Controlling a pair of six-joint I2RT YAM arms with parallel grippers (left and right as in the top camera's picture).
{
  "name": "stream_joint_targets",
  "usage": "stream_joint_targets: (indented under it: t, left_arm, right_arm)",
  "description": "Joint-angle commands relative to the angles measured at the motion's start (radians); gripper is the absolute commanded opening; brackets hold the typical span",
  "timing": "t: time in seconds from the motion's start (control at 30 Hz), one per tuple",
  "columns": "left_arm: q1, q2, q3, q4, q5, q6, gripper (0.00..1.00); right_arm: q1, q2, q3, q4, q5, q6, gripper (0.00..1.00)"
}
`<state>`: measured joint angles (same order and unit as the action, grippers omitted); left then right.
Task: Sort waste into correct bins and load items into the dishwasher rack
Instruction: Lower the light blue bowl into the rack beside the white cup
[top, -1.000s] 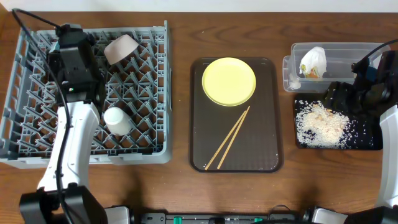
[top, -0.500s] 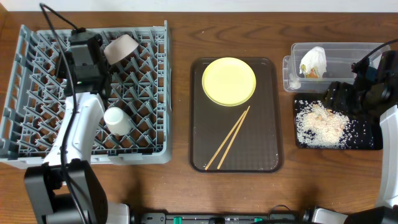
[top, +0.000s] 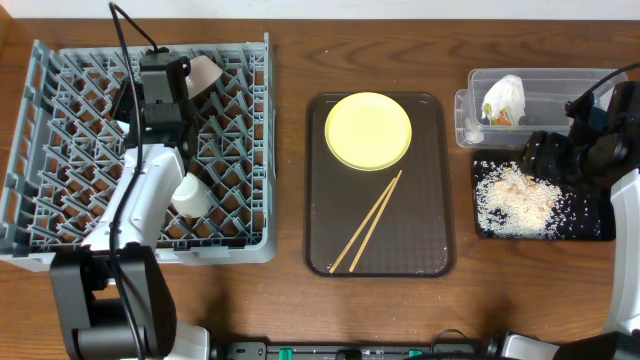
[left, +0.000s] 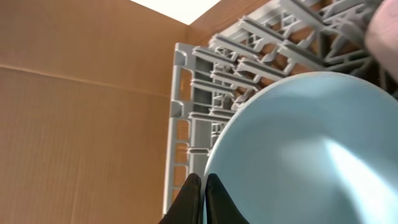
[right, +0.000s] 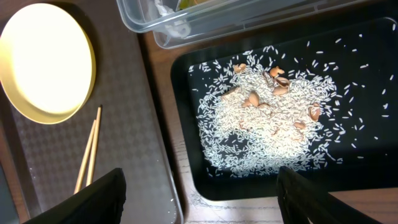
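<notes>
One left hand (left: 200, 190), pinched closed, hovers over the rack (top: 60, 150).

One yellow plate (top: 368, 131), two chopsticks (top: 366, 222), one rack (top: 60, 150), one clear tub (top: 560, 75), one black tray (top: 590, 228), one brown tray (top: 430, 220).

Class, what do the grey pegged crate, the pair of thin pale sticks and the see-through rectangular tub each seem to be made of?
Grey pegged crate: likely moulded plastic, matt, uniform colour, thin lattice ribs. Pair of pale sticks: probably wood or bamboo, tan, unglossy. See-through tub: clear plastic; contents show through its walls.
</notes>
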<state>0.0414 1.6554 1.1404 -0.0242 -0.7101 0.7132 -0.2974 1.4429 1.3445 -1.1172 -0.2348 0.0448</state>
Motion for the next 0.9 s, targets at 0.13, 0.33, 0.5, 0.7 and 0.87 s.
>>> stream_joint_targets:
  t: [0.13,0.33,0.5,0.7,0.87]
  left_arm:
    - [-0.007,0.01,-0.011,0.021,-0.051,0.025,0.06]
    - [-0.015,0.011,-0.024,-0.007,-0.062,0.027,0.06]
    - [-0.015,0.011,-0.027,-0.057,-0.061,0.015,0.06]
    - [-0.046,0.011,-0.027,-0.087,-0.056,0.015,0.06]
    - [-0.097,0.011,-0.038,-0.118,-0.049,0.015,0.06]
  right_arm:
    - [-0.003,-0.003,0.015,-0.002,-0.01,0.0,0.75]
    - [-0.003,-0.003,0.015,-0.003,-0.009,-0.001,0.75]
    - [-0.003,-0.003,0.015,-0.002,-0.01,0.0,0.75]
    - [-0.003,-0.003,0.015,-0.002,-0.01,0.0,0.75]
    - [-0.003,-0.003,0.015,-0.002,-0.01,-0.001,0.76]
